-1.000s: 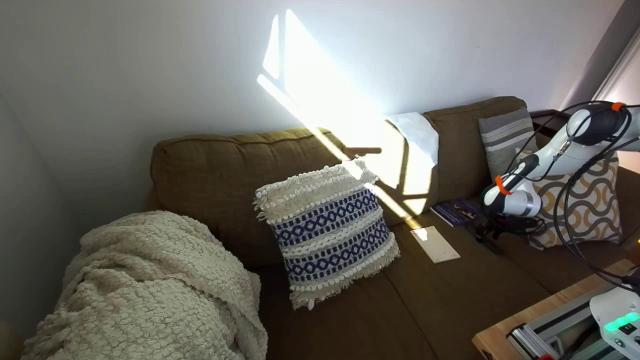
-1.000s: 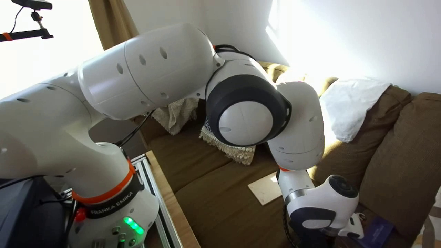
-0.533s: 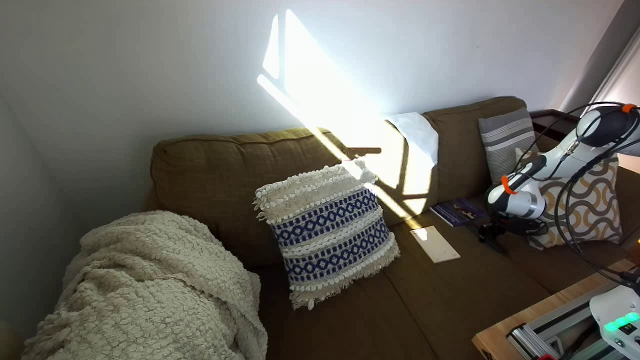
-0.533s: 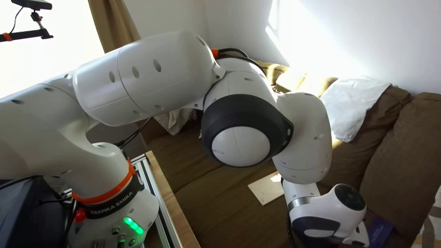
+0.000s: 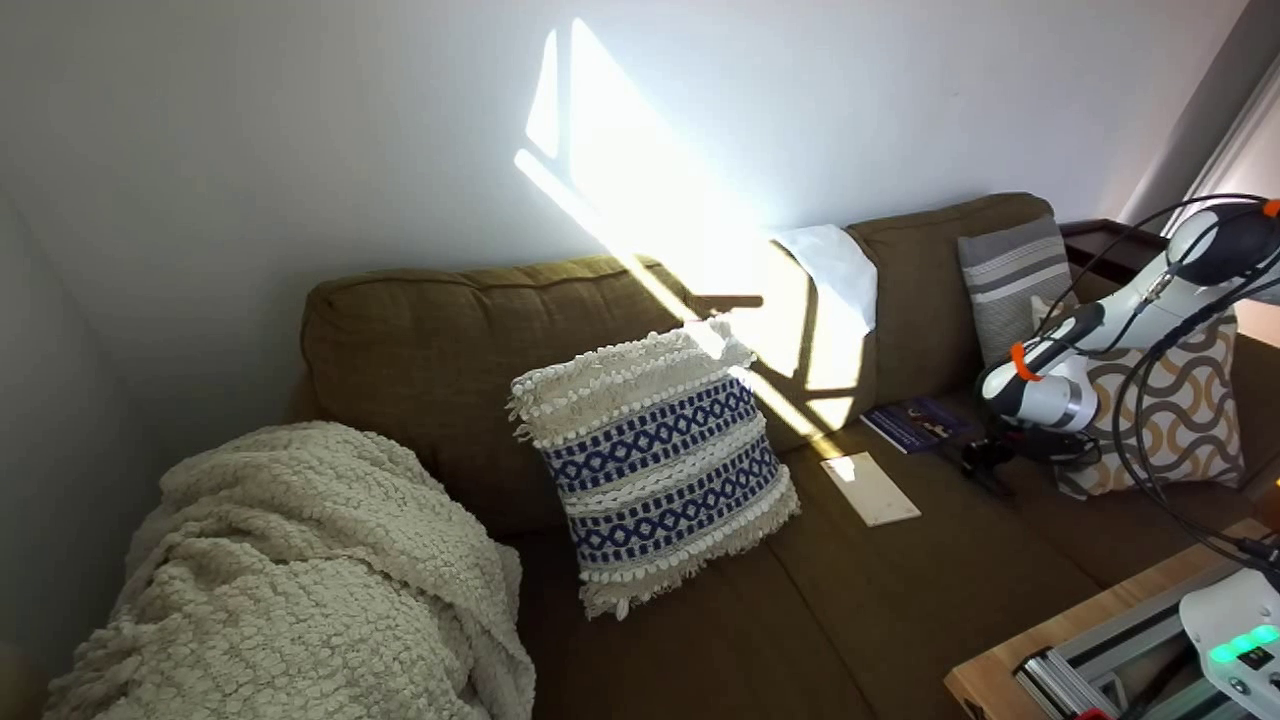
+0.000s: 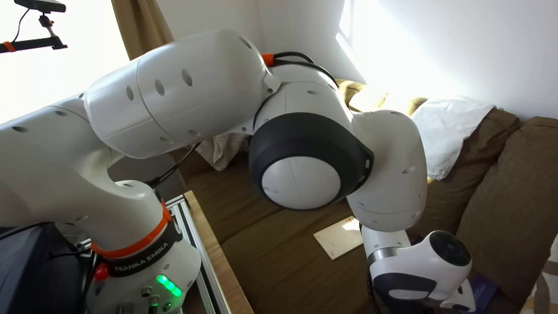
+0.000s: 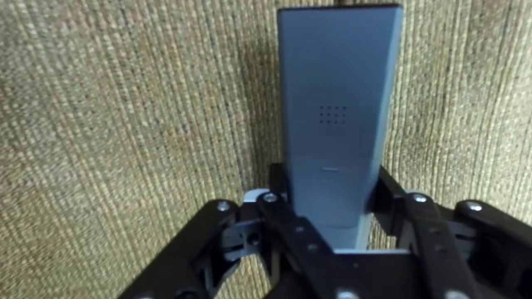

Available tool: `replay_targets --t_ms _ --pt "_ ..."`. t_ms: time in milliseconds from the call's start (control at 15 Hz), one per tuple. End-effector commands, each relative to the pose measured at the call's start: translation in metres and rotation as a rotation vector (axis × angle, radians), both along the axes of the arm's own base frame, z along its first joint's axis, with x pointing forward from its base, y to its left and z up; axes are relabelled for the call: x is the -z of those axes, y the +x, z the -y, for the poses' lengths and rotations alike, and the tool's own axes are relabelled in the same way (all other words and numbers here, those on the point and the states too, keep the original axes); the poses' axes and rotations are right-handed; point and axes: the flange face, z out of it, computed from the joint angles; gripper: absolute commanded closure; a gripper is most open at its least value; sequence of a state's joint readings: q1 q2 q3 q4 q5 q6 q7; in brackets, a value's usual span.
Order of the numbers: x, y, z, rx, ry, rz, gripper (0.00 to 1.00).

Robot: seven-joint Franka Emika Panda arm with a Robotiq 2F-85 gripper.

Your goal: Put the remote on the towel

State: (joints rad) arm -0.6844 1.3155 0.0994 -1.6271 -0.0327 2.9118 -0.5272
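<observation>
In the wrist view the remote [image 7: 330,112] is a slim, dark blue-grey bar pointing away from the camera over brown ribbed sofa fabric. My gripper [image 7: 331,183] has a black finger pressed to each long side near its closer end, so it is shut on the remote. The gripper [image 5: 988,470] shows in an exterior view low over the seat, too dark there to tell the remote from the fingers. A white towel [image 5: 838,275] drapes over the sofa's backrest, behind and left of the gripper there; the towel [image 6: 451,135] also appears in an exterior view.
Close to the gripper lie a purple book [image 5: 910,424] and a pale flat board [image 5: 870,490] on the seat. A swirl-patterned pillow [image 5: 1165,410] is behind the wrist. Further off are a fringed blue-and-white pillow [image 5: 665,470] and a knit blanket [image 5: 330,580]. A wooden table edge [image 5: 1090,615] borders the front.
The hand has shifted a little to the right in both exterior views. The arm's elbow dipped first and has since risen slightly. The towel, book and pillows stay put.
</observation>
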Motion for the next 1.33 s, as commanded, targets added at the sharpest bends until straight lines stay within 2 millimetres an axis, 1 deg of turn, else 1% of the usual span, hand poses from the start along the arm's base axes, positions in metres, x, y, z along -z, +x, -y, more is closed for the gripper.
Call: replay_targets --t_ms 0,133,267,333,400,533,600,667,733,867,1000,1200,1267 --pt "-0.058 0.008 -0.001 0.013 -0.09 0.013 0.73" --pt "-0.09 0.021 -0.008 0.022 -0.14 0.033 0.73" --pt "-0.121 0.04 -0.025 0.024 -0.159 0.058 0.73" --pt "-0.133 0.048 -0.037 0.008 -0.162 0.054 0.73" --pt "-0.142 0.056 -0.046 0.006 -0.174 0.062 0.73" --pt "-0.152 0.068 -0.061 -0.002 -0.188 0.051 0.73" --pt "-0.154 0.072 -0.067 0.004 -0.193 0.042 0.26" --pt "-0.152 0.073 -0.07 0.003 -0.201 0.024 0.23" --pt "-0.147 0.072 -0.071 0.004 -0.204 -0.004 0.16" --pt "-0.125 0.059 -0.067 0.002 -0.198 -0.099 0.02" --pt "-0.105 0.041 -0.058 0.011 -0.207 -0.199 0.0" --pt "-0.069 0.021 -0.041 0.001 -0.215 -0.242 0.0" --pt "-0.06 0.015 -0.037 -0.006 -0.225 -0.247 0.0"
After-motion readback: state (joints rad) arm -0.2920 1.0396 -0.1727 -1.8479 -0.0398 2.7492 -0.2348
